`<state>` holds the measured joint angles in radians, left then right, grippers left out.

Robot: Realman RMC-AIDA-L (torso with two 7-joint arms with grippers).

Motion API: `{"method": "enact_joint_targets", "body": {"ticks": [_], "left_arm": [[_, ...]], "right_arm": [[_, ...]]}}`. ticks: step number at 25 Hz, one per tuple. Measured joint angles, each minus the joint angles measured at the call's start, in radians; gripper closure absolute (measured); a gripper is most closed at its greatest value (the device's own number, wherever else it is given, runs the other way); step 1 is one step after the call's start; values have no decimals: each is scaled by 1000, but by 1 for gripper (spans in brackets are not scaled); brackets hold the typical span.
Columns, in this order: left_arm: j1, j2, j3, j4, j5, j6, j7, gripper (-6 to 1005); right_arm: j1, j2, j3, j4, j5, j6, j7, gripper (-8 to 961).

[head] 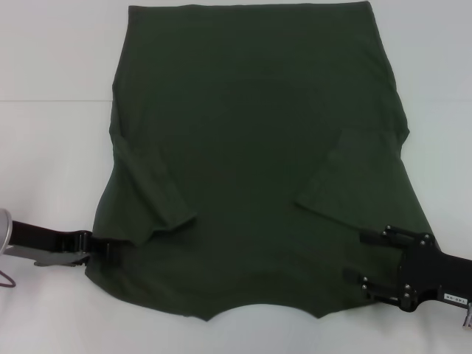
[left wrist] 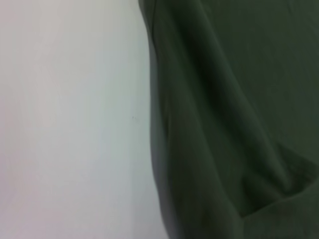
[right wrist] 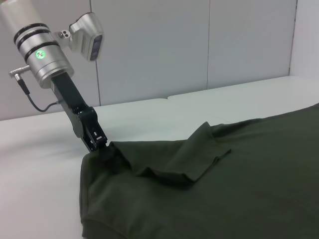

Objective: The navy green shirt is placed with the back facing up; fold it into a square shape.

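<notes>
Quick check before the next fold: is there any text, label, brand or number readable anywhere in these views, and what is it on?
Nothing can be read.
Right claw: a small white label on its black body, with print too small to read.
Left claw: a green light glows on the wrist above it, with no text.
Navy green shirt: plain, with no print or tag showing.

Lab (bare white table point(head: 51, 59), panelled wall point(right wrist: 199, 45))

- A plain white surface point(head: 51, 66), with a faint seam line crossing its left side.
- Pale grey wall panels point(right wrist: 164, 45) behind the surface's far edge.
</notes>
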<state>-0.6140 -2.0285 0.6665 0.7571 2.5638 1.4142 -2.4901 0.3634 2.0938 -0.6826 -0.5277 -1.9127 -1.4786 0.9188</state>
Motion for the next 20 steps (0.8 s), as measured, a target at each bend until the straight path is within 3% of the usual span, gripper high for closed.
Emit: {"method": "enact_joint_targets", "body": {"ticks": [4,7,13,20], "left_arm": [[0,1,1,0,0,-1,-3,428],[-1,2,2,-1,1,-1,-3,668],[-2,2,2,-1,1,-2,-1,869],[-1,4,0,-1,-4,1,9,966]], "right_arm": [[0,0,0,0,1,-3,0,203],[1,0,0,0,2,-4,0,203],[2,0,0,0,3,-5,0,203],[2,0,0,-6,3,-15,43,205]]}}
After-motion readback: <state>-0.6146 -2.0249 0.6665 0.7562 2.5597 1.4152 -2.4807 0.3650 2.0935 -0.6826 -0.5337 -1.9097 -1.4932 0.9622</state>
